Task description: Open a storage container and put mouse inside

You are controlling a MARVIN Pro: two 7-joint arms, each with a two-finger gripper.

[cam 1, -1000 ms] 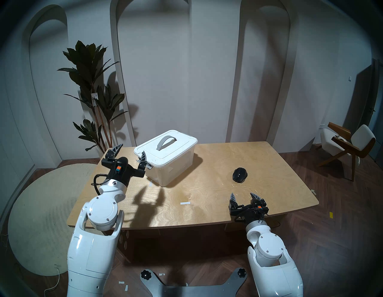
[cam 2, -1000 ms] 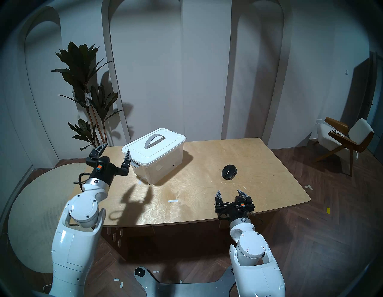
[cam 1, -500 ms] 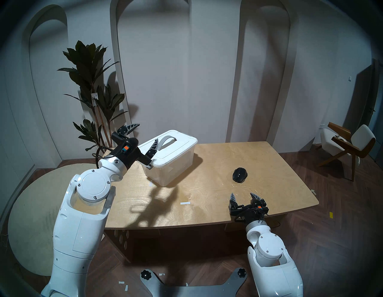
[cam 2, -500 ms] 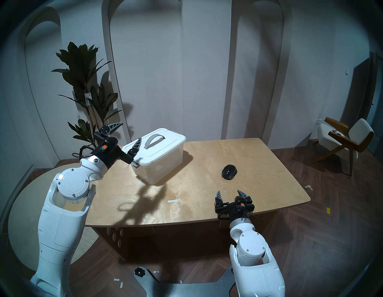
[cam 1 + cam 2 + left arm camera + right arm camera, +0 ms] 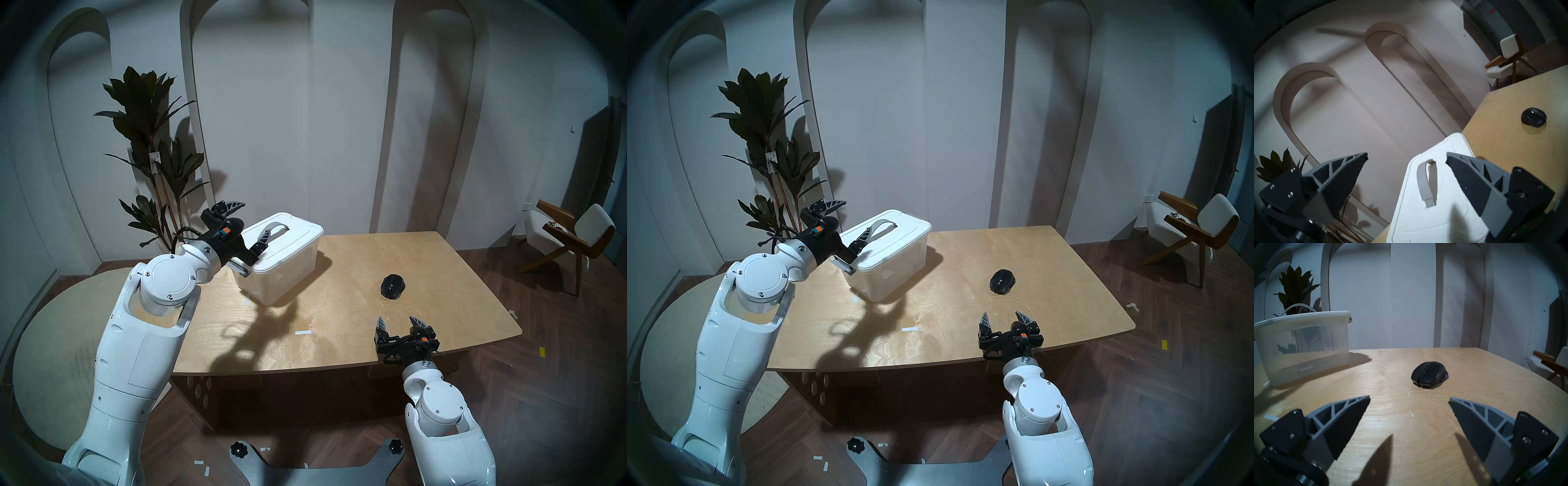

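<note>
Your left claw (image 5: 251,220) has swung up over the storage container (image 5: 285,251), spread wide and empty, lining up on the lid's handle (image 5: 273,228); the right claw (image 5: 399,321), also wide and empty, waits short of the mouse (image 5: 392,286).

The left tool (image 5: 252,220) has risen and swung over the storage container (image 5: 288,251).

No text can be read anywhere. A white tag (image 5: 155,162) hangs on the plant (image 5: 149,142) (dark marks on it, perhaps print, too small to make out).
</note>
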